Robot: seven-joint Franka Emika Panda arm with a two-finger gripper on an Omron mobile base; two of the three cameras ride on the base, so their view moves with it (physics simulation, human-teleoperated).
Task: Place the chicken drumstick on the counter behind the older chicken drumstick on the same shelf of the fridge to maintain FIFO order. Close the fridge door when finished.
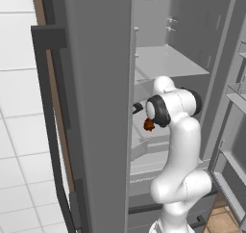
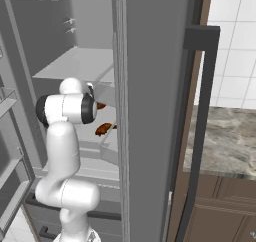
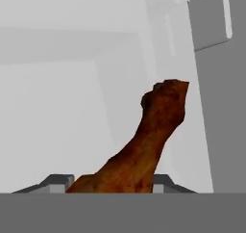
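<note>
Inside the tall dark grey fridge [image 1: 96, 107], the white arm had reached deep over the wide pale grey shelf [image 2: 95, 146]. At the bottom of the hand view, the gripper [image 3: 111, 183] had its two dark tips pressed against a reddish-brown, club-shaped chicken drumstick [image 3: 146, 145], pinching its thick end while the knuckle pointed toward one o'clock. From the right base view, a second brown drumstick [image 2: 103, 129] lay on the shelf at about four o'clock from the arm's elbow; it was probably the older one, though the view was too coarse to be sure. Pick-up and carry from the mottled grey-brown stone counter [image 2: 225, 136] looked done; setting down behind the older piece, letting go, withdrawing and shutting the doors remained. Open room lay toward the back wall; the door edge stood close at the arm's side.
</note>
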